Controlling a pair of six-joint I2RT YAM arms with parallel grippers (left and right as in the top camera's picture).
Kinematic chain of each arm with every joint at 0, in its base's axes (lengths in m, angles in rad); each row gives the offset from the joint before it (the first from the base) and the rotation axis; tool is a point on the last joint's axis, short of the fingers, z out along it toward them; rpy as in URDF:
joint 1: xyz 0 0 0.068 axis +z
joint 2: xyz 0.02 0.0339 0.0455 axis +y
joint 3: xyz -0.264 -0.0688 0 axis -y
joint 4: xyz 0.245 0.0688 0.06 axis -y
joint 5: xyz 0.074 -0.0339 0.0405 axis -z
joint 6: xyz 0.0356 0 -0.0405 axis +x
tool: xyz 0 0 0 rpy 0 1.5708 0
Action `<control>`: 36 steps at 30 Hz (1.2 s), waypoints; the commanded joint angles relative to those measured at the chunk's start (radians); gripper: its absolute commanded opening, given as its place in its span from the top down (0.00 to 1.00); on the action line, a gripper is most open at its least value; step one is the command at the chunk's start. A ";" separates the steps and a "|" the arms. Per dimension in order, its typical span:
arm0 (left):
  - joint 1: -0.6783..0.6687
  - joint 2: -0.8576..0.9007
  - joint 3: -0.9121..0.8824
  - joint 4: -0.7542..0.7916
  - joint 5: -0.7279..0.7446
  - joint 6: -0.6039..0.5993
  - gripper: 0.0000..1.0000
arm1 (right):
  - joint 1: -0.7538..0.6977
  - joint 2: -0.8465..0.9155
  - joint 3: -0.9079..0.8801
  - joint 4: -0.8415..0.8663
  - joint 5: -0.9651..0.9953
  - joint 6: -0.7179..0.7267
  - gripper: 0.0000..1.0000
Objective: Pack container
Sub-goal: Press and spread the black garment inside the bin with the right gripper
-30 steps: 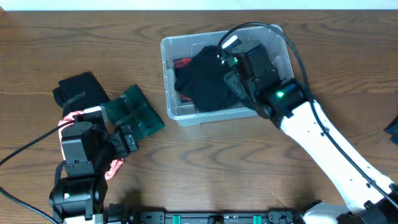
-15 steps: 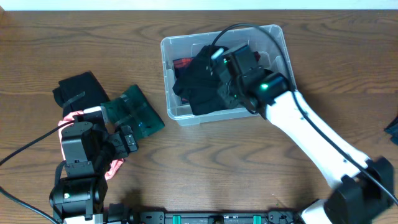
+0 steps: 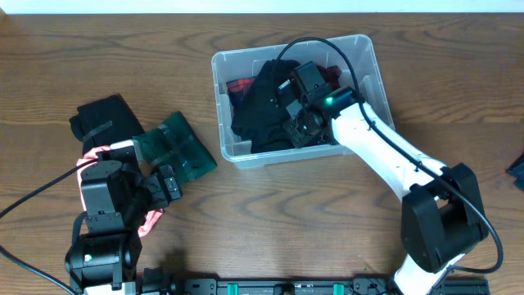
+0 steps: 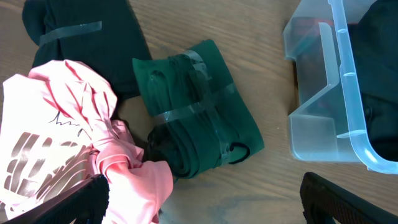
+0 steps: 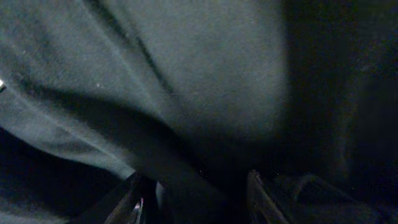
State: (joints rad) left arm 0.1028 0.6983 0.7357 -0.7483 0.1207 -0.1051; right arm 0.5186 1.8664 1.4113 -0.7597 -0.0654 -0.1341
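Container: your clear bin [image 3: 220,115] sits on the far middle of the wooden table [image 3: 286,229], upright, its near-left corner showing at the right edge of the left wrist view [image 4: 323,134].
Inside the bin: you see a black garment [image 3: 255,111] heaped over most of the floor, with a red item [image 3: 239,83] peeking out at the far-left corner.
Right gripper [image 3: 296,124]: it is down inside the bin, on the black garment. Your right wrist view is filled with dark cloth; the two fingers [image 5: 140,200] show apart at the bottom with cloth bunched between them, but you cannot tell whether they pinch it.
Left gripper [image 4: 202,190]: its jaws are spread wide, holding nothing, above the table left of the bin.
Still on the table: a green taped bundle [image 4: 196,112] lies just ahead of your left gripper; a pink shirt [image 4: 68,146] touches its near-left end; a black taped bundle [image 4: 81,37] lies behind them.
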 commanded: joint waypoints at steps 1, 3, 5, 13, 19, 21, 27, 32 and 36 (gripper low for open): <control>-0.002 0.000 0.022 0.001 0.002 -0.005 0.02 | -0.029 0.030 -0.018 0.007 0.037 0.010 0.51; -0.002 0.000 0.022 0.001 0.001 -0.005 0.02 | -0.029 0.030 -0.018 -0.006 0.031 0.009 0.50; -0.002 0.000 0.022 0.001 0.002 -0.005 0.02 | -0.029 0.030 -0.018 -0.028 0.053 0.013 0.52; -0.002 0.000 0.022 0.000 0.002 -0.005 0.02 | -0.080 0.034 -0.019 -0.081 0.238 0.320 0.45; -0.002 0.000 0.022 0.000 0.002 -0.005 0.02 | -0.139 0.035 -0.034 -0.104 0.113 0.377 0.39; -0.002 0.000 0.022 0.000 0.002 -0.005 0.02 | -0.140 0.036 -0.042 -0.105 0.054 0.331 0.36; -0.002 0.000 0.022 0.000 0.002 -0.005 0.02 | -0.099 0.036 -0.077 -0.105 -0.208 0.170 0.34; -0.002 0.000 0.022 0.001 0.002 -0.005 0.02 | -0.051 0.036 -0.080 -0.037 -0.084 0.114 0.30; -0.002 0.000 0.022 0.000 0.002 -0.005 0.02 | -0.048 0.036 -0.080 0.009 0.362 0.272 0.22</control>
State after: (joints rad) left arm 0.1028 0.6983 0.7357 -0.7483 0.1207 -0.1047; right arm 0.4671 1.8732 1.3453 -0.7670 -0.0040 0.0635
